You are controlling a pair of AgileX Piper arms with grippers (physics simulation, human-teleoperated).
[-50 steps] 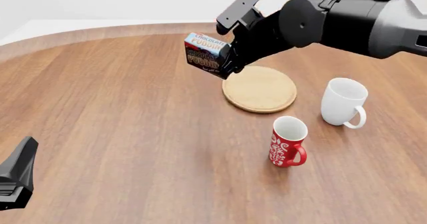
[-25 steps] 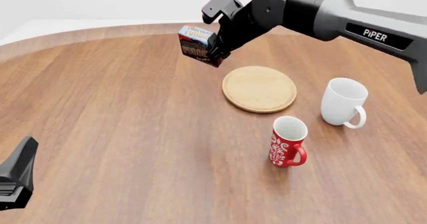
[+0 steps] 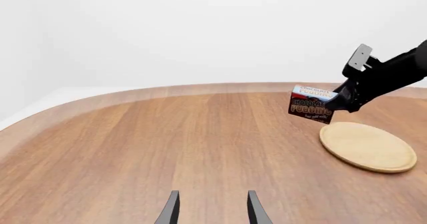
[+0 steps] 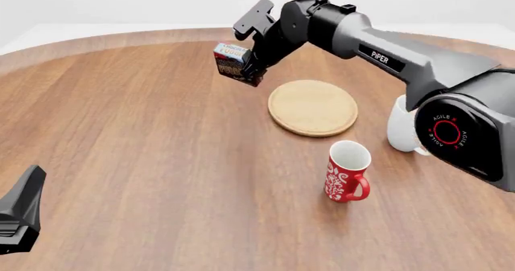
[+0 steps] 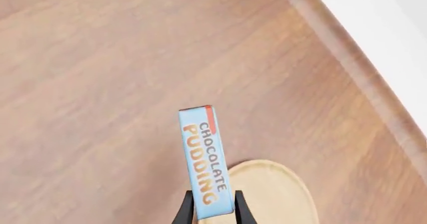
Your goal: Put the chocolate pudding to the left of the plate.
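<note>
Pudding box: we are holding the pudding box (image 4: 233, 61) in the air near the upper middle of the front view, tilted, up and left of the plate (image 4: 313, 107) and clear of the table (image 4: 145, 150).
Right claw: we are clamping the right claw (image 5: 213, 208) on the box's narrow end; in the right wrist view the two fingers are pressing on either side of its thin edge.
Left claw: we are keeping the left claw (image 3: 212, 209) parted and holding nothing, low over the table at the bottom of its own view.
Handling: we are judging the box to be light, stiff card with flat faces, likely to dent if squeezed hard and likely to swing when pinched at one end.
Where to grip: we are judging the two broad flat faces near the middle to be the steadier hold.
Writing on box: we are reading "CHOCOLATE PUDDING" in orange letters on the pale blue edge.
Writing on arm: we are reading "PiPER" on the right arm's link and "AGILEX" round its red-ringed joint.
Other things: we are leaving the red mug (image 4: 347, 171) and the white mug (image 4: 400, 126) standing at the right of the front view.
</note>
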